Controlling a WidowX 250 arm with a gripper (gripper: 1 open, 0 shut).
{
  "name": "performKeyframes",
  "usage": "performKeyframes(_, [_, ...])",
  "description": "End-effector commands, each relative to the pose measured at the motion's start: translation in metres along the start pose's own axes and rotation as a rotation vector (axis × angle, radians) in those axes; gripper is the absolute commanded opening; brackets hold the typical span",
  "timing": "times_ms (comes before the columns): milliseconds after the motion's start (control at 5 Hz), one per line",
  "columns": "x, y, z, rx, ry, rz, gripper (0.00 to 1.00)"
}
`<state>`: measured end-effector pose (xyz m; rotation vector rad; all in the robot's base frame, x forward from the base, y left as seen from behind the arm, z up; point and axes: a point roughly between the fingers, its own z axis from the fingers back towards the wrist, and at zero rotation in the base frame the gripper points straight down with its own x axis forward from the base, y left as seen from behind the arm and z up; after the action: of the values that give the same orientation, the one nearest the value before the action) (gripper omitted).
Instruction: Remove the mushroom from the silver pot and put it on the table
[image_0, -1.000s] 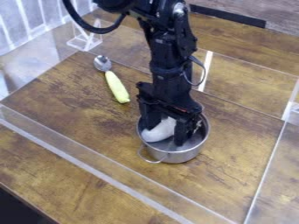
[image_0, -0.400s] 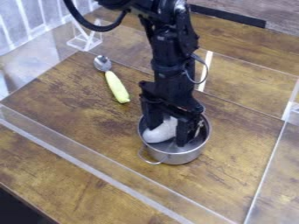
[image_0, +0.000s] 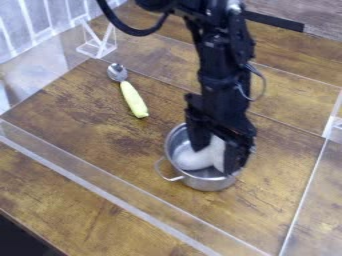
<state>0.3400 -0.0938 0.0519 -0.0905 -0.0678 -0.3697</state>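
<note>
The fingers (image_0: 222, 152) are spread wide apart and point straight down into the silver pot (image_0: 203, 168). They hold nothing. They stand at about three o'clock of the mushroom (image_0: 197, 156), which sits inside the pot with its fat white part showing. Staying wide open makes sense, because the mushroom is fat and soft and needs room to slip between them. I think the fingers must line up over it before they can squeeze. The pot stands on the brown tabletop (image_0: 80, 125). Far off at ten o'clock lies a yellow-handled spoon (image_0: 128, 92), out of the way. There is bare wood all around for setting the mushroom down.
</note>
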Motion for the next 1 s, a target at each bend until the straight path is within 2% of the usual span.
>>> performKeyframes(0, [0.008,-0.016,0.009,0.016,-0.034,-0.035,1.00])
performKeyframes(200, [0.009,-0.029,0.000,0.013,-0.025,-0.057,1.00])
performKeyframes(400, [0.006,-0.037,-0.003,0.007,-0.019,-0.101,0.00])
performKeyframes(600, [0.003,-0.038,-0.007,0.003,-0.014,-0.151,0.00])
performKeyframes(800, [0.000,-0.037,-0.004,0.005,-0.013,-0.204,0.00])
